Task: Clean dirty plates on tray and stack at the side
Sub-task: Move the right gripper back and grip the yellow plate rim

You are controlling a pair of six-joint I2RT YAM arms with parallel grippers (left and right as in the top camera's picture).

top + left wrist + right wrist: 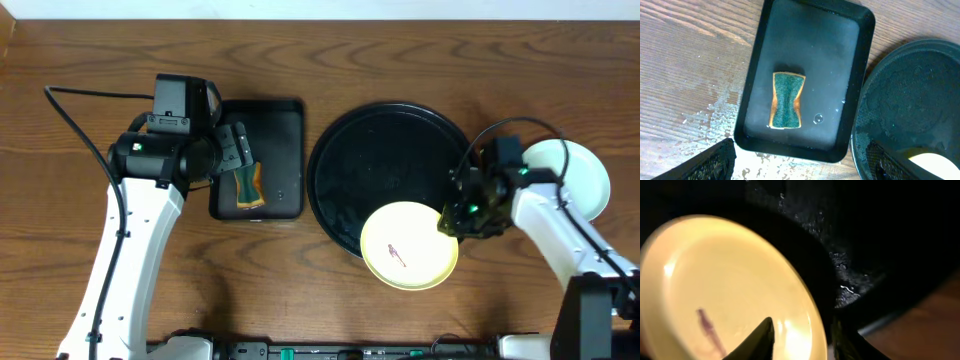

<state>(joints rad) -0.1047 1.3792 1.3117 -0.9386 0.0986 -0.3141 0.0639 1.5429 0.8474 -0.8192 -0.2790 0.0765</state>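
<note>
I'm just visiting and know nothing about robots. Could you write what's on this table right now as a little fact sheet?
yellow plate: reddish smear in the middle, overhanging the rim of the round tray
right fingers: closing on the yellow plate's right edge
left fingers: open, above the sponge
sponge: lying in the rectangular tray, green side up
pale plate: right of the round tray, partly hidden

Wood table (80,60), round tray (380,130), rectangular tray (282,125), pale plate (590,178)

White arm links (125,260), black wrist housings (160,155), black cables (75,115)
</note>
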